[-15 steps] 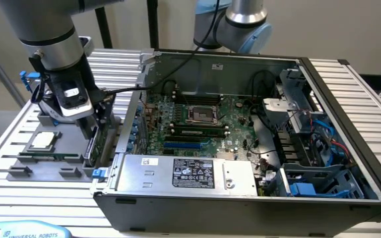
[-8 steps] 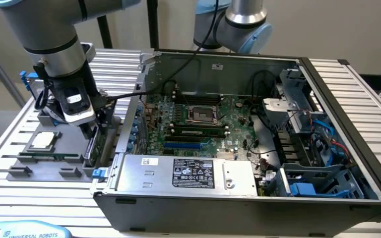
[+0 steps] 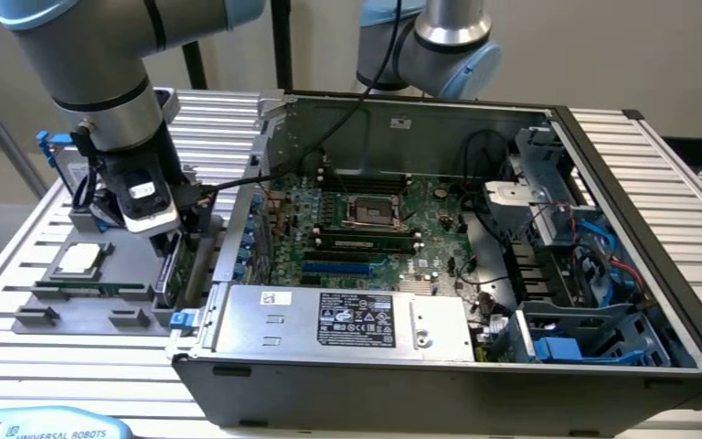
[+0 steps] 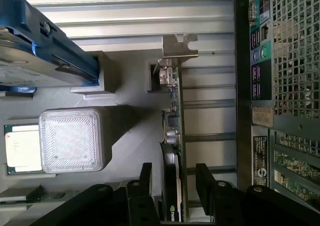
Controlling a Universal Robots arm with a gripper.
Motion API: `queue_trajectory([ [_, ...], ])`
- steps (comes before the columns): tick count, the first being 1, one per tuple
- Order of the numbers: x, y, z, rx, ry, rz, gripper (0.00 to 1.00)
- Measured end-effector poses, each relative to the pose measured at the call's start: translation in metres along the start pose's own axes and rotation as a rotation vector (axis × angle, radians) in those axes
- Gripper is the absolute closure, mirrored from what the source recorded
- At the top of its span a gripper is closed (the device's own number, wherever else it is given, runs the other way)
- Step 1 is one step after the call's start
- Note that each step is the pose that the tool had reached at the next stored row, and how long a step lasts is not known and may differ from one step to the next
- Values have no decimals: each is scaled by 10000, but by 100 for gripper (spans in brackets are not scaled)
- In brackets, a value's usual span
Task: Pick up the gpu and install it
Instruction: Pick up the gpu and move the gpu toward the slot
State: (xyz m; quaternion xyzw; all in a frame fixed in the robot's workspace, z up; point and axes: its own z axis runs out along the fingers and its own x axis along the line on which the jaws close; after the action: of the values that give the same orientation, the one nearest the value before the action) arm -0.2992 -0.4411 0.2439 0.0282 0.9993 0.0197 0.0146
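Beside the open computer case (image 3: pixel 449 389), on the exterior view's left, the gpu (image 4: pixel 174 131) stands on edge in a grey tray (image 3: pixel 77 315). The gripper (image 4: pixel 175 193) hangs over it with its jaws wide, straddling the card without touching it. A sound grasp likely needs the fingers centred and square to the board. The wrist view shows those gaps edge-on, and the exterior view shows the motherboard (image 3: pixel 430 197).

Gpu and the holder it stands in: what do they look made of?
Gpu: green circuit board, probably fibreglass laminate, seen edge-on with small soldered parts. Bracket: bare silvery sheet metal, bent at the tip. Holder: matte grey, even-toned blocks, probably plastic.
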Motion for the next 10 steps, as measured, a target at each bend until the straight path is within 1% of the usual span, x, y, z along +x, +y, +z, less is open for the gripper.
queue_trajectory([
  [6,2,19,22,-2,-5,39,54],
  [7,3,23,26,-1,-4,46,61],
  [10,4,39,44,-1,-6,65,61],
])
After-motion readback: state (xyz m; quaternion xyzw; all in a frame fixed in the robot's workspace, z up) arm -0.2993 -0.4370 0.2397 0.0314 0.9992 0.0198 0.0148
